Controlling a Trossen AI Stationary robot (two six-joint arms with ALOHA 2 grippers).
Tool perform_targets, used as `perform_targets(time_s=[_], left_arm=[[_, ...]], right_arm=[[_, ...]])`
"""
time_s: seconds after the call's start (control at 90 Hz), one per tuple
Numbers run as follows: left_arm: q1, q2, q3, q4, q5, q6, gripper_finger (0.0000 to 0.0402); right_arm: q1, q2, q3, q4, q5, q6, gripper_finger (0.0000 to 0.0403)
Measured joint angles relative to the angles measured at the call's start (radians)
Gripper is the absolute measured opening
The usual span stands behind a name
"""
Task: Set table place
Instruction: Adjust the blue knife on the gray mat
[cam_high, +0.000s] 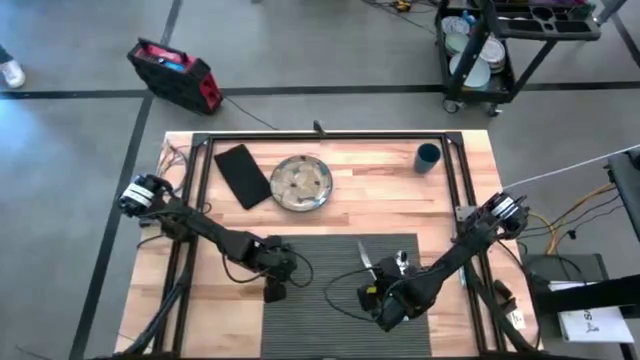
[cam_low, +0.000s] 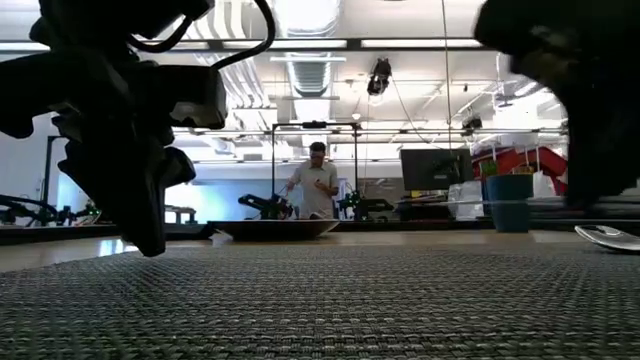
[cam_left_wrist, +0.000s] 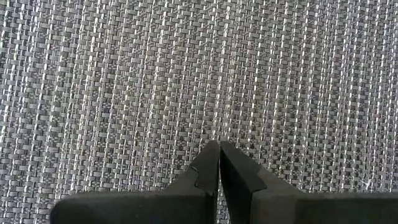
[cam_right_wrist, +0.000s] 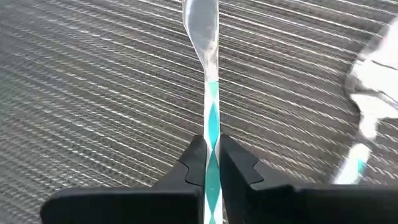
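grey ribbed placemat long axis across table; right gripper clamping utensil; left gripper closed, empty

Two dark jointed arms, black cables, matte black angular claw fingers.

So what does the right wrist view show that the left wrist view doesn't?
Only the right wrist view shows cutlery: the right gripper has its jaws shut on a utensil with a teal-and-white handle, lying along the placemat, and a second utensil shows blurred off to the side. Only the left wrist view shows the left gripper, jaws shut with nothing between them, over bare weave. Both views share the dark grey woven placemat filling the background.
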Motion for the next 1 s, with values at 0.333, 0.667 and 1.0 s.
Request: perform_targets(time_s=[0.333,0.667,1.0], left_arm=[[0.0,0.0,-0.002,0.001,0.0,-0.004,0.0],[0.0,0.0,-0.004,0.001,0.001,-0.004,0.0],[0.0,0.0,-0.004,0.001,0.001,0.0,0.0]], right_arm=[[0.072,0.003,-0.043,-0.004,-0.017,0.256,0.0001],[0.057,0.003,-0.056,-0.002,-0.023,0.255,0.0],[0.057,0.003,-0.107,0.101,-0.043,0.242,0.0004]])
